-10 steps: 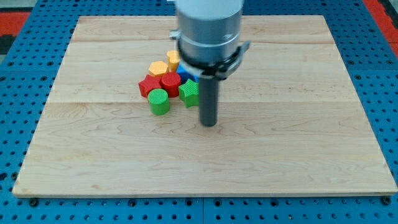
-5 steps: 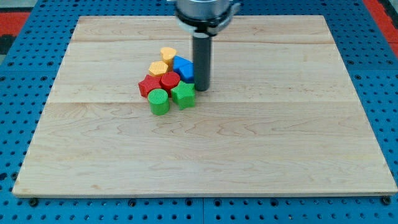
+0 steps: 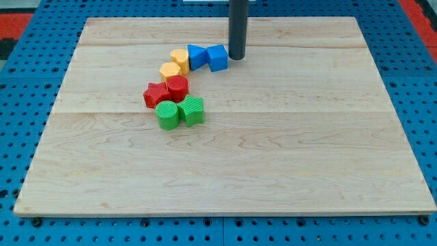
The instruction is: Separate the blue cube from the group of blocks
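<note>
A: Camera view first. Where is my tip?

B: My tip (image 3: pixel 237 57) is near the view's top, just right of the blue cube (image 3: pixel 218 58), touching it or very nearly; I cannot tell which.

A: Any claw, spread or pinching?

B: None shows. The arm ends in a plain dark rod, so there is nothing to spread or press together.

A: And the blue cube?

B: It sits on the wooden board (image 3: pixel 307 150), above centre, at the right end of a curved chain of blocks. Its left side touches a blue wedge (image 3: pixel 196 55).

A: The rest of the chain?

B: Left of the wedge is a yellow block (image 3: pixel 180 59), then an orange hexagon (image 3: pixel 170 70) lower left. Below those come a red cylinder (image 3: pixel 177 88) and a red star (image 3: pixel 156 94), side by side. Lowest are a green cylinder (image 3: pixel 166 114) and a green block (image 3: pixel 192 110), touching each other.

A: Around the board?

B: A blue pegboard (image 3: pixel 27 102) on all sides.
</note>
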Motion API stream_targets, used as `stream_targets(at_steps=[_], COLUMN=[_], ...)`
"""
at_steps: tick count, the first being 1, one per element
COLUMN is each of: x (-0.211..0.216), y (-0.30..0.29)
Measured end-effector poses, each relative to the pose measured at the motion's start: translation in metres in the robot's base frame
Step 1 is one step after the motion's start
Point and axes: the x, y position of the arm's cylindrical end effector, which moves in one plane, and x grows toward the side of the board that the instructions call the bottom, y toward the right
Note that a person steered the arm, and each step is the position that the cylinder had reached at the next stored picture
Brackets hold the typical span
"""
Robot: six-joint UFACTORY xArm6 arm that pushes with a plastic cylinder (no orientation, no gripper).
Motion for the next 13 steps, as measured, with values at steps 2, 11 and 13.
stream_targets(at_steps=[2, 11, 13], x=[0.03, -0.051, -0.051], y=[-0.031, -0.2, -0.209])
